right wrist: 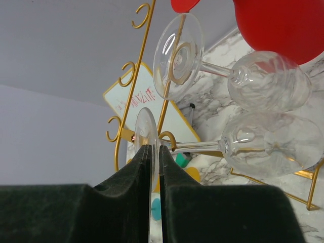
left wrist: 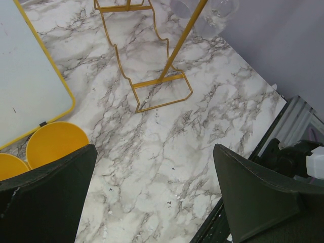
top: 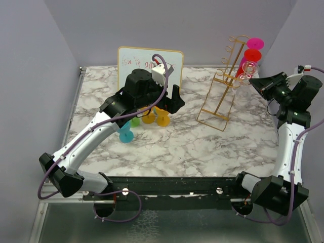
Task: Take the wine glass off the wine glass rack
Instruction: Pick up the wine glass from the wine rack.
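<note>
Nearest, the left hand [left wrist: 152, 202] is held spread above the marble surface [left wrist: 167, 152]. Further out, the foot of the clear wine glass [right wrist: 263, 147] is pinched by the right hand [right wrist: 155, 150]; its stem is lodged sideways at a hook of the gold wine glass rack [left wrist: 184, 40].

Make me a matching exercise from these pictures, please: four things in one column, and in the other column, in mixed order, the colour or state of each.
Things:
1. left gripper
2. right gripper
3. rack
4. whiteboard

Colours or states:
A. gold wire
B. pinching the foot of a clear wine glass
C. yellow frame
D. wide open, holding nothing

Pairs: 1-D, 2-B, 3-A, 4-C
</note>
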Controlling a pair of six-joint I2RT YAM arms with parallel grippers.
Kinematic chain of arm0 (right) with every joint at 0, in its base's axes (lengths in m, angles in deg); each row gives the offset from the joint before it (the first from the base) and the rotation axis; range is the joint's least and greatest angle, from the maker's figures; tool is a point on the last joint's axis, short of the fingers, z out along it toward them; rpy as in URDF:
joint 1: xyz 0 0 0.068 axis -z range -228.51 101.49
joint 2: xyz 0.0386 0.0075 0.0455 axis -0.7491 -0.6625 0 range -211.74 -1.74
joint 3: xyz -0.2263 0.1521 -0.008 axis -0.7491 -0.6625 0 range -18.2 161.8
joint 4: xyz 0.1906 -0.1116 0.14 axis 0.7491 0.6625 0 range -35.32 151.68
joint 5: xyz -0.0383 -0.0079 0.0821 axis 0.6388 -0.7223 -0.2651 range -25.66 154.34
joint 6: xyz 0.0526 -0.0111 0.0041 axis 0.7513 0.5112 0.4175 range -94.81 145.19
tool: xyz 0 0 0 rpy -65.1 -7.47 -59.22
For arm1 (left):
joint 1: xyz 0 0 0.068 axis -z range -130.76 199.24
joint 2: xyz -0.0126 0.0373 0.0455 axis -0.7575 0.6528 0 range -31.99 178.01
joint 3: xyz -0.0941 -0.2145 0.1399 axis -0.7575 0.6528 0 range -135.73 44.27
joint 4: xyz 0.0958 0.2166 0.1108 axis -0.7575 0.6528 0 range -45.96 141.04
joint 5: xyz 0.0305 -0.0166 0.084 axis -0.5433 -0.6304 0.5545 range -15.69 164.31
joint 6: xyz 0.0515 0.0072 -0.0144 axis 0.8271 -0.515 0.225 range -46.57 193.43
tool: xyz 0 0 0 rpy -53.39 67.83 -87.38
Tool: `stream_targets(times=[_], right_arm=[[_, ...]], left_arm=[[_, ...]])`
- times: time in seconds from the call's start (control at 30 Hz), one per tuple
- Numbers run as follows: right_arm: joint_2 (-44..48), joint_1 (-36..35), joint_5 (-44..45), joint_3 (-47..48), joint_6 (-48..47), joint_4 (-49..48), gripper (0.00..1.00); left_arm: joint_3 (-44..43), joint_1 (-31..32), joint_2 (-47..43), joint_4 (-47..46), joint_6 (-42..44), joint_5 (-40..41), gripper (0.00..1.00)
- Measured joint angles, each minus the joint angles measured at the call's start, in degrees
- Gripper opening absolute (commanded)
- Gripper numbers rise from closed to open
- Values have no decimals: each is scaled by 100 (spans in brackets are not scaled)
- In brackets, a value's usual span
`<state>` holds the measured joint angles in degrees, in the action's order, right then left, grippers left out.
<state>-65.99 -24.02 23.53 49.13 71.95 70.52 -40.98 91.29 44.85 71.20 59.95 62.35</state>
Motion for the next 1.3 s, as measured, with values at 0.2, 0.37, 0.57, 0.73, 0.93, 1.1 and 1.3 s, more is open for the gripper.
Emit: stream_targets(times=[0.2, 0.37, 0.57, 0.73, 0.93, 1.1, 1.3], right_arm=[[7, 0, 0, 11, 42, 9, 12], [13, 0, 59, 105, -15, 175, 17], [61, 0, 168, 107, -26, 348, 18], [76, 0, 205, 107, -11, 385, 18], [138, 0, 208, 107, 42, 472, 26], [201, 0, 199, 96, 136, 562, 23], [247, 0, 212, 96, 179, 673, 21]], left_arm=[[0, 0, 0, 0, 0, 0, 99], [0, 0, 0, 0, 0, 0, 99], [0, 0, 0, -2, -2, 0, 99], [0, 2, 0, 0, -2, 0, 99], [0, 2, 0, -2, -4, -2, 99], [0, 0, 0, 0, -24, -2, 99], [33, 0, -2, -4, -31, -4, 99]])
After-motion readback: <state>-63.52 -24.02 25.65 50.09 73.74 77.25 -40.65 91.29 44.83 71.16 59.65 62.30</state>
